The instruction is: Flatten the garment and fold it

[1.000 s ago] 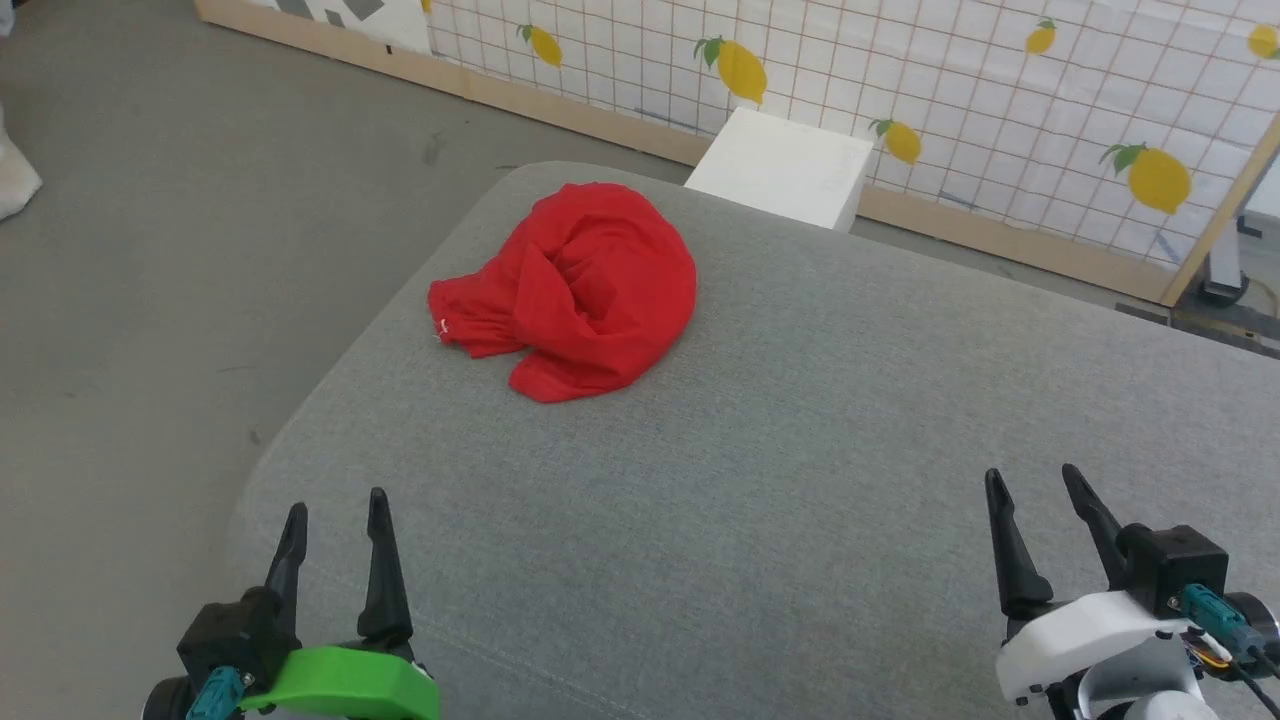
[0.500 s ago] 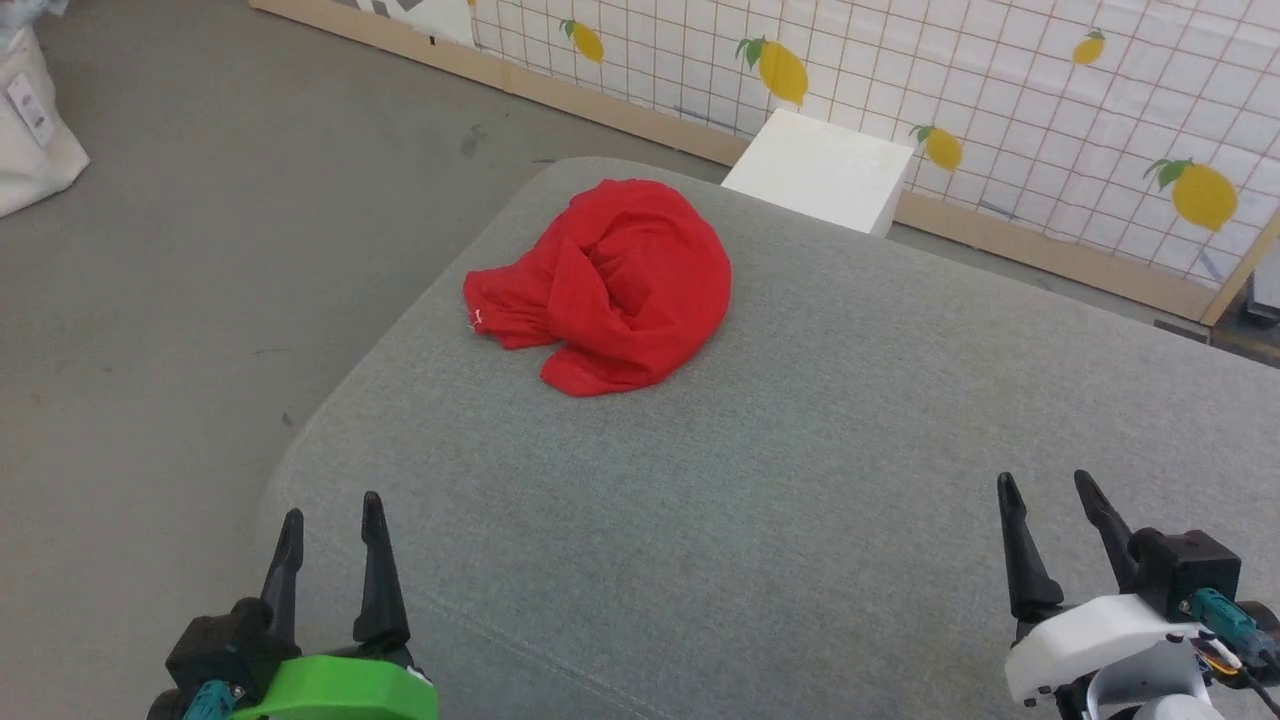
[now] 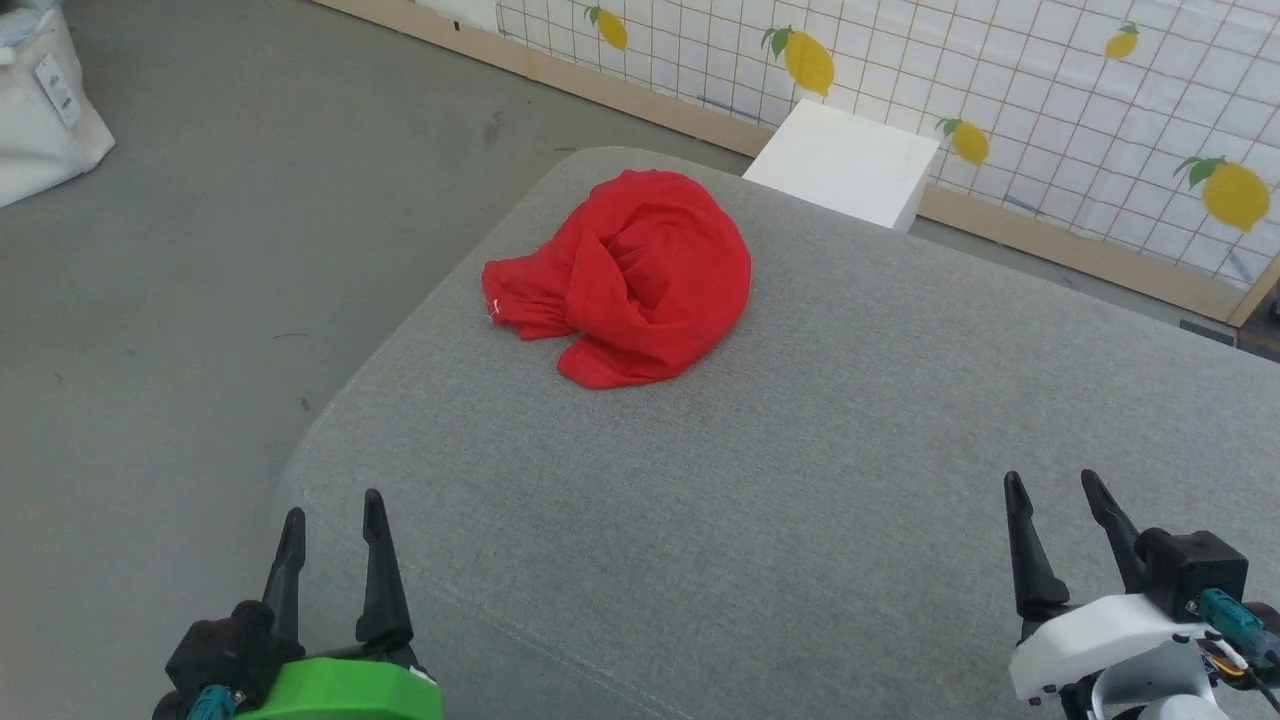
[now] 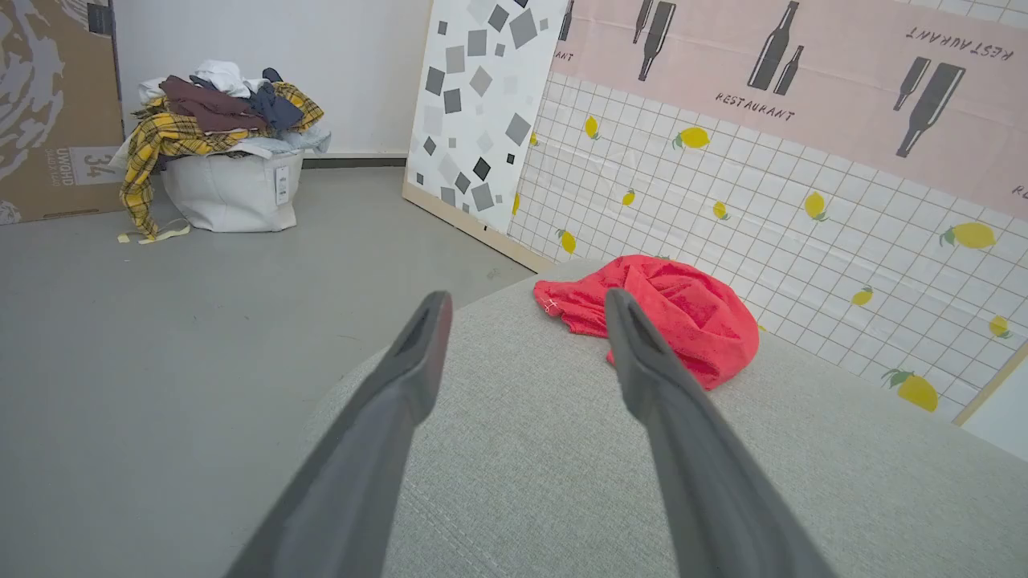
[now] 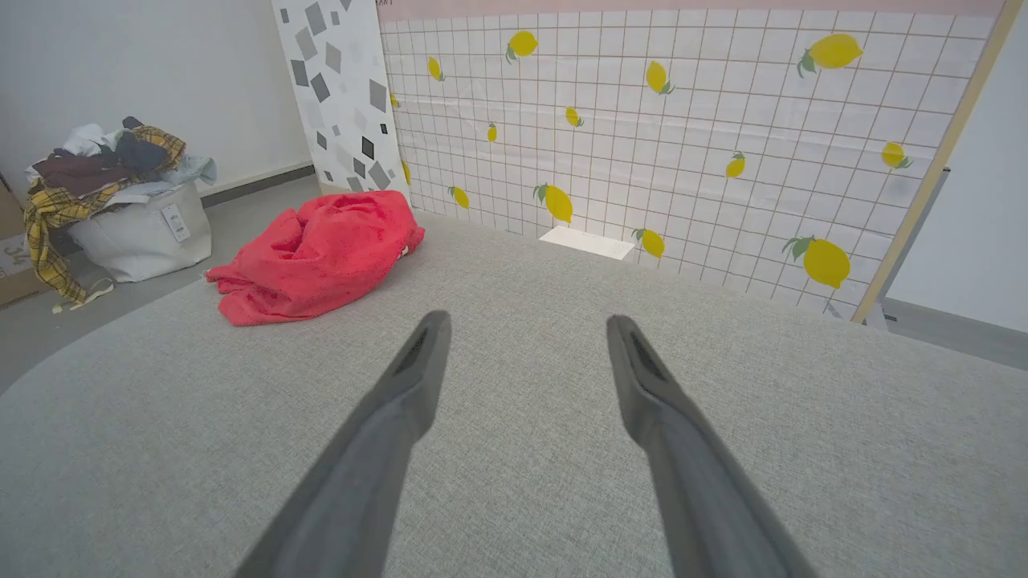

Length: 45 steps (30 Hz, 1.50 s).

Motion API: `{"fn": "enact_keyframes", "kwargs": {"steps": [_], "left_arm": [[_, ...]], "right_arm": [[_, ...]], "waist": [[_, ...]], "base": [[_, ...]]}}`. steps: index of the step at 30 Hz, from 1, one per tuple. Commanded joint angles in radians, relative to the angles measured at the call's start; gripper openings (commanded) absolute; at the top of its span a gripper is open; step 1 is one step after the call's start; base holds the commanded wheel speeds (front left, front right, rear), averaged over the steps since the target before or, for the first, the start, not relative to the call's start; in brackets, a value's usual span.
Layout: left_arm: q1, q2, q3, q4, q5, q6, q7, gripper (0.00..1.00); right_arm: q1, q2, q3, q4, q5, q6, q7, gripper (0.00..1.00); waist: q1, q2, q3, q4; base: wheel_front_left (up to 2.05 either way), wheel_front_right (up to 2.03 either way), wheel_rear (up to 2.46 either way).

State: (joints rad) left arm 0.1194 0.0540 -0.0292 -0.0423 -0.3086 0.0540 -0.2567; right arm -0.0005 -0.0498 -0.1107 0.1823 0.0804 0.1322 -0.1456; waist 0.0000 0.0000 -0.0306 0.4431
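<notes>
The garment [image 3: 630,275] lies crumpled in a red heap near the far left corner of the grey cushioned surface [image 3: 800,480]; mostly red cloth shows, with a small white marking at its left end. The left wrist view has the garment [image 4: 666,309] ahead and to the right; the right wrist view has it [image 5: 317,253] ahead and to the left. My left gripper [image 3: 332,505] is open at the near left edge, well short of the heap. My right gripper [image 3: 1052,480] is open at the near right, far from it. Both hold nothing.
A white box [image 3: 845,165] stands just behind the cushion's far edge, against a lemon-patterned grid panel [image 3: 1000,90]. A white laundry bin [image 4: 229,189] heaped with clothes sits on the grey floor [image 3: 200,250] to the left, beside a cardboard box [image 4: 48,112].
The whole head view has shifted, so the camera has moved; the garment lies as it did. Both grippers stay open and in the same low corners.
</notes>
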Motion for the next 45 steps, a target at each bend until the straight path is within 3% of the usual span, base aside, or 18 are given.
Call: {"fn": "enact_keyframes", "kwargs": {"steps": [1, 15, 23, 28, 30, 35, 45], "left_arm": [[0.009, -0.004, -0.001, -0.001, -0.012, 0.003, -0.005, 1.0], [-0.037, 0.01, -0.013, -0.033, -0.008, -0.02, 0.012, 1.0], [-0.246, 0.126, -0.02, -0.141, -0.004, -0.07, 0.215, 1.0], [-0.435, 0.168, 0.004, -0.145, -0.079, -0.096, 0.361, 1.0], [-0.563, 0.213, 0.009, -0.11, -0.102, -0.115, 0.442, 1.0], [-0.745, 0.241, 0.023, 0.022, -0.163, -0.125, 0.538, 1.0], [-0.915, 0.273, 0.012, 0.263, -0.186, -0.13, 0.615, 1.0]], "right_arm": [[-0.006, 0.0, -0.002, -0.001, 0.001, -0.002, -0.001, 1.0], [0.002, 0.0, -0.004, -0.029, -0.003, -0.002, 0.02, 1.0], [0.002, 0.0, -0.023, -0.089, -0.017, -0.002, 0.049, 1.0], [-0.008, 0.0, -0.031, -0.137, -0.041, -0.002, 0.065, 1.0], [-0.019, 0.0, -0.029, -0.172, -0.057, -0.002, 0.078, 1.0], [-0.032, 0.0, -0.011, -0.247, -0.087, -0.002, 0.107, 1.0], [-0.069, 0.0, 0.059, -0.451, -0.119, -0.002, 0.155, 1.0]], "waist": [[0.0, 0.0, 0.0, -0.003], [0.0, 0.0, 0.019, -0.019], [0.0, 0.0, 0.099, -0.033], [0.0, 0.0, 0.162, -0.047], [0.0, 0.0, 0.2, -0.059], [0.0, 0.0, 0.25, -0.086], [0.0, 0.0, 0.364, -0.171]], "base": [[0.0, 0.0, 0.0], [0.0, 0.0, 0.0], [0.0, 0.0, 0.0], [0.0, 0.0, 0.0], [0.0, 0.0, 0.0], [0.0, 0.0, 0.0], [0.0, 0.0, 0.0]]}}
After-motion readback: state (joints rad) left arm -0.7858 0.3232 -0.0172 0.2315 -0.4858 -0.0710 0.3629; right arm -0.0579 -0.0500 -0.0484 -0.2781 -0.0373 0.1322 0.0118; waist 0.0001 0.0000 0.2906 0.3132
